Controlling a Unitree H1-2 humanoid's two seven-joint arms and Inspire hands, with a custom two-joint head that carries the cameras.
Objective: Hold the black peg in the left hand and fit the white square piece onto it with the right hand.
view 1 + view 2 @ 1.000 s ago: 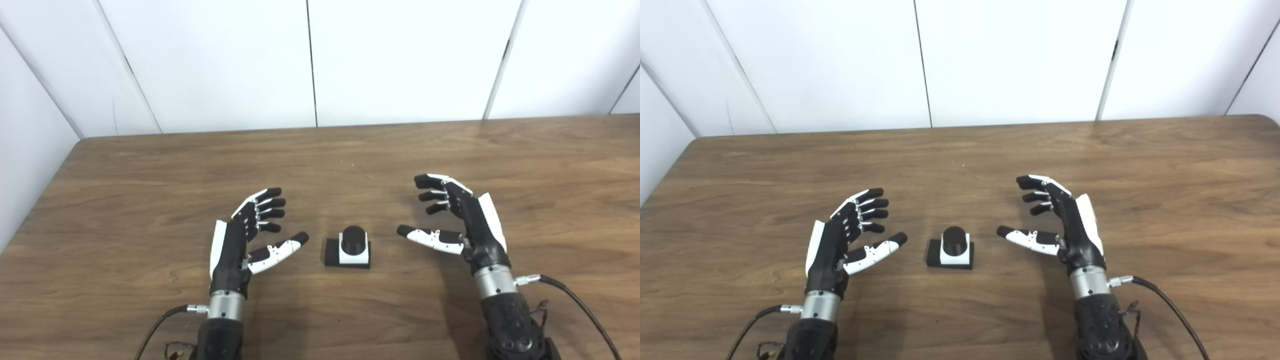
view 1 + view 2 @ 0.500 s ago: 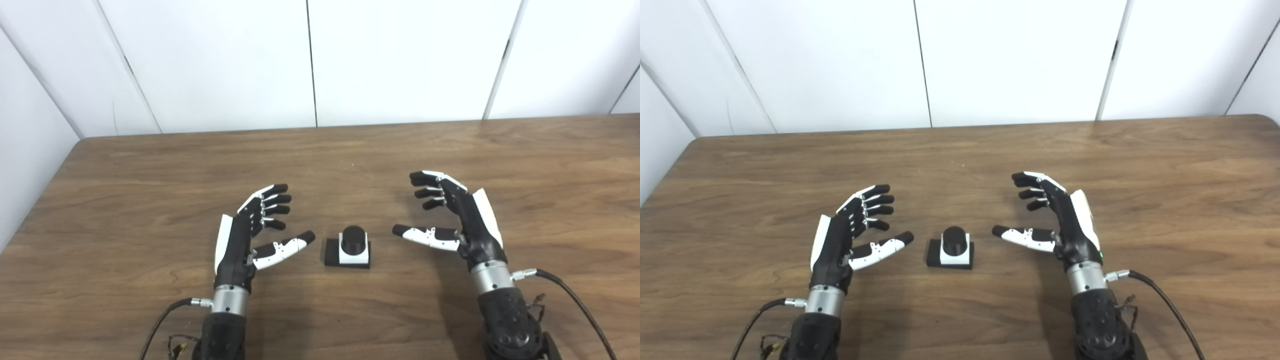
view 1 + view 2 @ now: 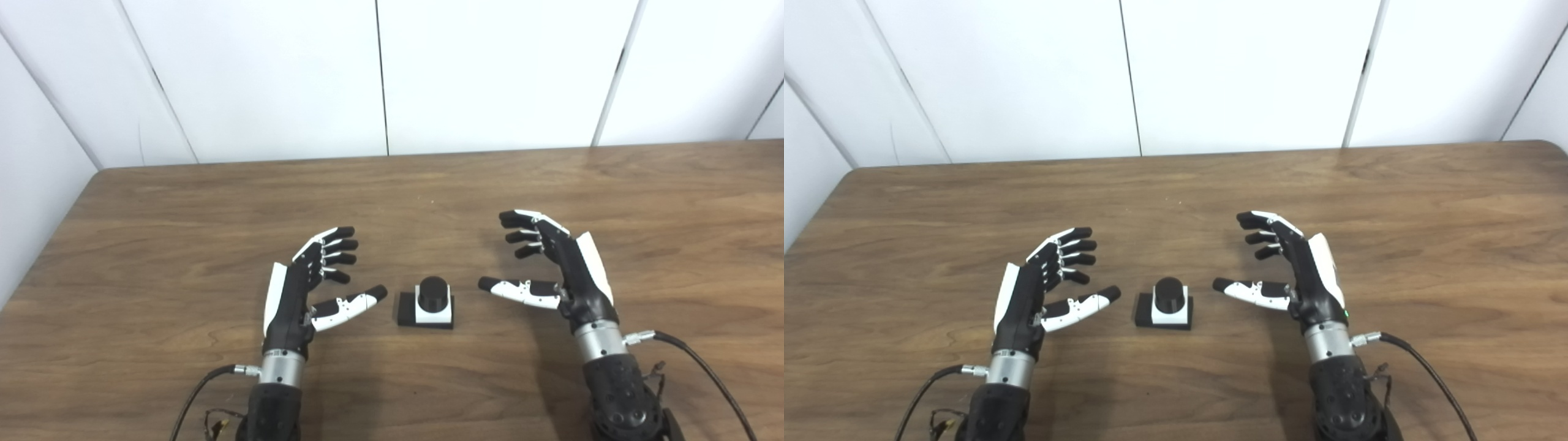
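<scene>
The peg point(image 3: 432, 291) is sitting on the table point(image 3: 184, 202) with the white piece point(image 3: 433, 312) already around it, between both hands. The left hand point(image 3: 306, 288) and right hand point(image 3: 560, 269) are hovering, fingers spread, grasping nothing.

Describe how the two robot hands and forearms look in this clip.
The left hand and right hand match: black frames, a white plate on the back, black-tipped fingers, a thumb with a white segment. Each has a silver wrist collar above a black forearm, from which a black cable leads. In the right eye view a small green light shows at the right wrist.
</scene>
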